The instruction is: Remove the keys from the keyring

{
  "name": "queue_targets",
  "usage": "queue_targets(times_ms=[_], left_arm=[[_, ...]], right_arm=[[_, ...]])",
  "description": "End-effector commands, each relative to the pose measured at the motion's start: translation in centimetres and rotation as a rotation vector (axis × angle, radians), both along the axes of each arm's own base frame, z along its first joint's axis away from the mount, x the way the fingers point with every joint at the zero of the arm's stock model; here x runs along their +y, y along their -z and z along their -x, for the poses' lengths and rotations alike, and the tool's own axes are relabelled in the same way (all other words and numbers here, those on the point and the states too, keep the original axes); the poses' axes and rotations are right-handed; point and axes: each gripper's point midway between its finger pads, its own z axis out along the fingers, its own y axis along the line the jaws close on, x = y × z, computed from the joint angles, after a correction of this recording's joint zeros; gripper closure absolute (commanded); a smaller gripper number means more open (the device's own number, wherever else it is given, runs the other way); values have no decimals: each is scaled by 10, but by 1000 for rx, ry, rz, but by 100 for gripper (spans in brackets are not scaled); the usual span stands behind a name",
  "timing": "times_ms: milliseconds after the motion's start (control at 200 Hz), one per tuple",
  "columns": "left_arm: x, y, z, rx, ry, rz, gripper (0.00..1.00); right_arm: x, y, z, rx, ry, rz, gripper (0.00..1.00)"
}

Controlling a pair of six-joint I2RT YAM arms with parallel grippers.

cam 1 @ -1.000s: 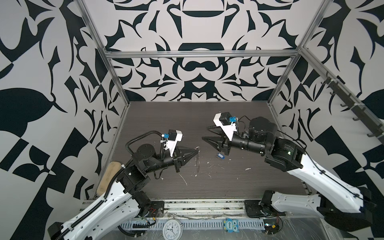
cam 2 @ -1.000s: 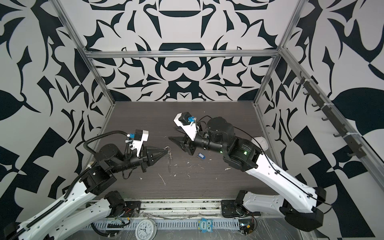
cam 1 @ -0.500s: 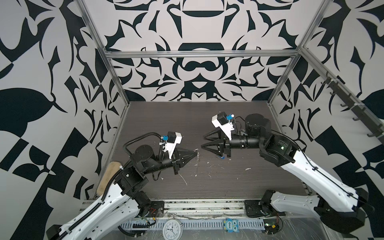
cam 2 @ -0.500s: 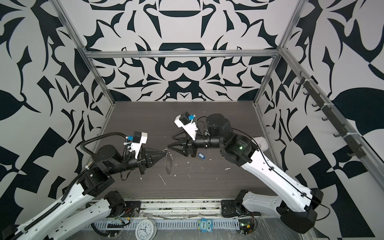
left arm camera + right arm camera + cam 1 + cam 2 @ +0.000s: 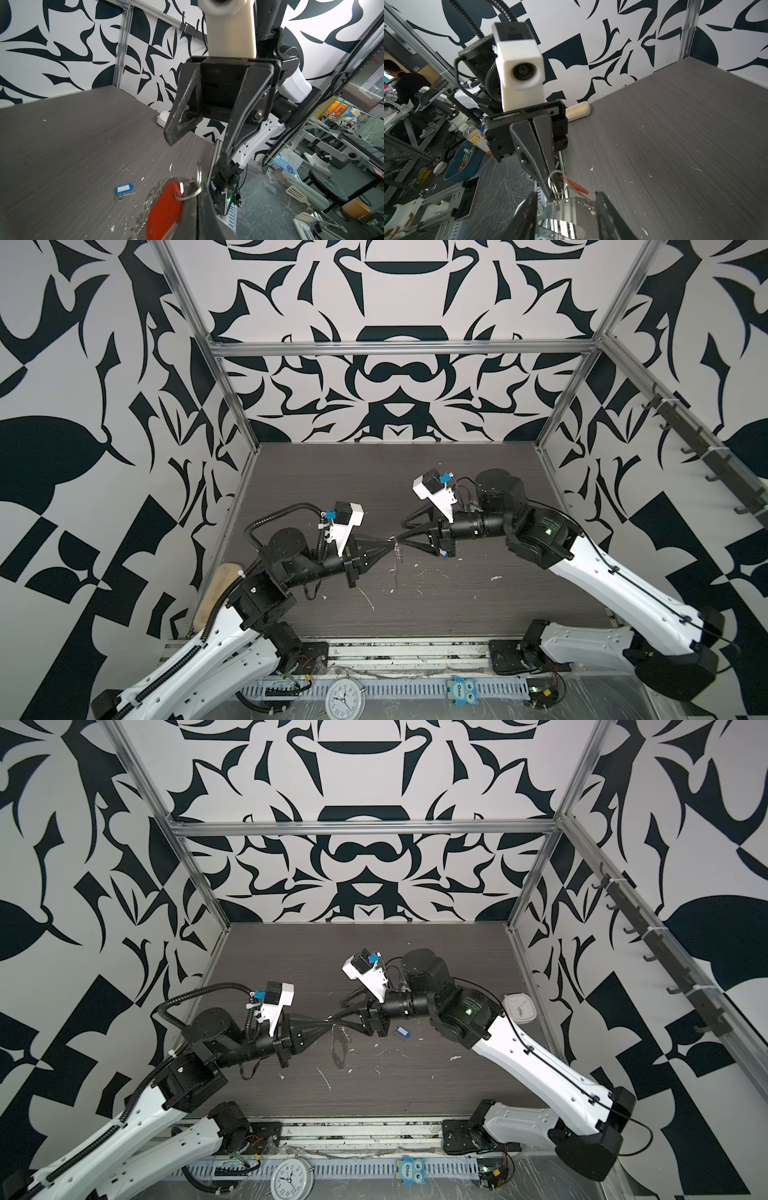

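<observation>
- left pincer (image 5: 390, 546) is reaching toward frame centre, clenching the keyring (image 5: 397, 555), red key (image 5: 164, 207) hanging off it
- right pincer (image 5: 402, 533) is facing it tip-to-tip, jaws spread

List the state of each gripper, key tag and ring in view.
Silvery metal keyring chain: lifted, dangling.
Left black parallel gripper: shut on the keyring chain.
Right black parallel gripper: open, fingertips near the rings.
Red oblong plastic key tag: attached, hanging from the ring.
Blue oblong plastic key tag: detached, lying on the grey table.
</observation>
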Motion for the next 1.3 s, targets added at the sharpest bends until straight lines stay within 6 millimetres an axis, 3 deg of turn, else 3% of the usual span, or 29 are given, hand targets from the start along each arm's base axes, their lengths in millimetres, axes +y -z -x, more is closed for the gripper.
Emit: queue_targets(times_ms=[0, 395, 580, 790, 935, 1030, 1180, 1295], left_arm=[[4, -18, 3, -45, -7, 26, 100], [3, -16, 13, -69, 48, -5, 100], [1, -14, 21, -90, 101, -35, 100], [-6, -16, 11, -2, 92, -148, 100], [-17, 15, 0, 147, 26, -454, 100], [-17, 42, 9, 133, -30, -757, 100], [-10, 52, 5, 94, -111, -1049, 100], [-7, 49, 3, 18, -158, -1187, 100]], right_arm=[[0, -3, 3, 7, -12, -18, 53], [-1, -8, 12, -3, -44, -39, 56], [-16, -22, 14, -89, 6, -85, 55], [-45, -24, -6, -177, 234, -105, 56], [-66, -12, -12, -197, 347, -97, 57], [-75, -2, -14, -205, 395, -91, 57], [-89, 5, -16, -219, 460, -94, 57], [-100, 11, -16, -231, 497, -88, 57]])
